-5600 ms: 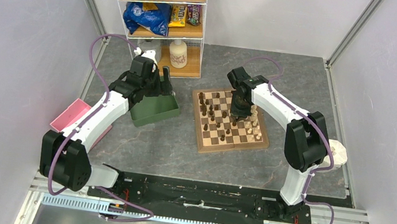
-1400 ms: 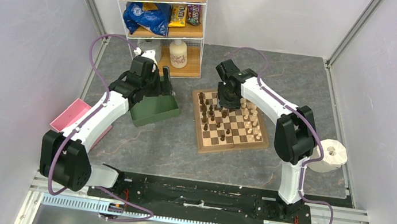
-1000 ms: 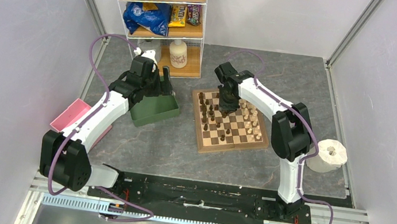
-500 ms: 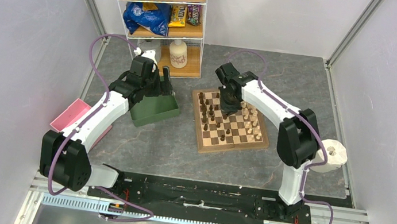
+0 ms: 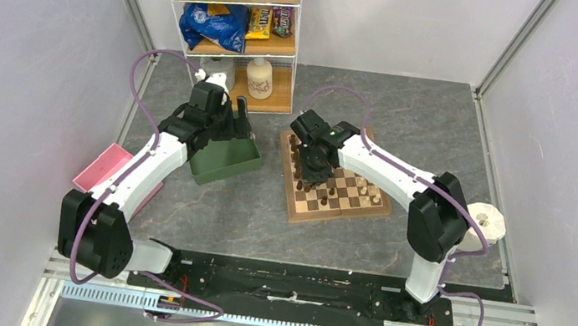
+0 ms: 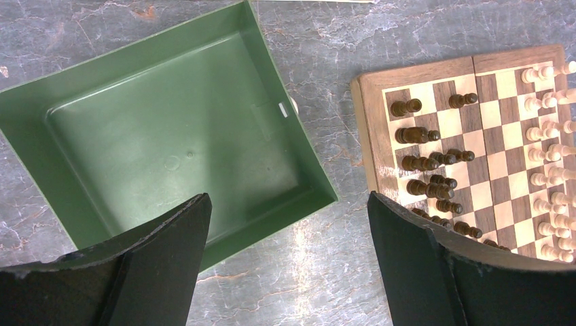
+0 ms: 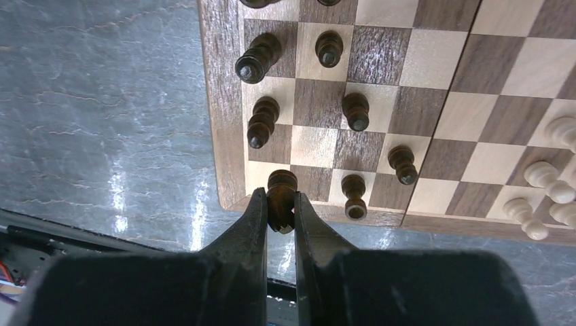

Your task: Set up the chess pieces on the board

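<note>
**Dark-side placement: status at corner square**

Dark-brown wood is in the right gripper (image 7: 280,204): its fingers are clamped on the head of one dark piece (image 7: 281,185), which stands upright at a corner square of the board (image 7: 224,102), just beside the brown border.

1. Placed: the other dark pieces (image 6: 421,163) stand in the rows along that same edge. The cream pieces (image 6: 547,156) stand along the opposite edge.
2. Supply: no piece shows in the green tray (image 6: 170,149), so the stock appears to be used up.
3. Remaining, as judged: release the held piece on its corner square, then check alignment. Several dark pieces seem to sit one row too far inward or off-centre.
4. The left gripper (image 6: 289,210) hangs above the tray's edge, fingers wide apart, holding nothing.
</note>
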Action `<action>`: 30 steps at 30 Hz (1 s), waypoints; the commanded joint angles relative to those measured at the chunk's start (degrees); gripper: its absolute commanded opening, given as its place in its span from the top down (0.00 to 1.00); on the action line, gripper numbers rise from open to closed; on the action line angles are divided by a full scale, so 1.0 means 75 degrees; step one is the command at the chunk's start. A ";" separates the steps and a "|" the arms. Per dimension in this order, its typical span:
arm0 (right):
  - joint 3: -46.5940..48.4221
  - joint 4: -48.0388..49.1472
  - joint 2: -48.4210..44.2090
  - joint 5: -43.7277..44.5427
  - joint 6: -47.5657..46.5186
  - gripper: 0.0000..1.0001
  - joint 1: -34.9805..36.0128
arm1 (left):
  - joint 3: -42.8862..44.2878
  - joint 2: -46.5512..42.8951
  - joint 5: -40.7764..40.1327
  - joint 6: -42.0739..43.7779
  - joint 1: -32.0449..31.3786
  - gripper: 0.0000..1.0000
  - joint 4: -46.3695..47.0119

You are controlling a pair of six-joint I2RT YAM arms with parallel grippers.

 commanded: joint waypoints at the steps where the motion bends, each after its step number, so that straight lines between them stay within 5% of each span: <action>1: -0.0146 0.0421 0.0183 -0.0039 0.0120 0.89 0.0068 | 0.0009 -0.0059 0.0025 -0.0155 0.0045 0.08 0.0237; 30: -0.0075 0.0668 0.0867 -0.0304 -0.0061 0.86 0.0224 | 0.0006 0.0008 0.0026 -0.0162 0.0034 0.08 0.0248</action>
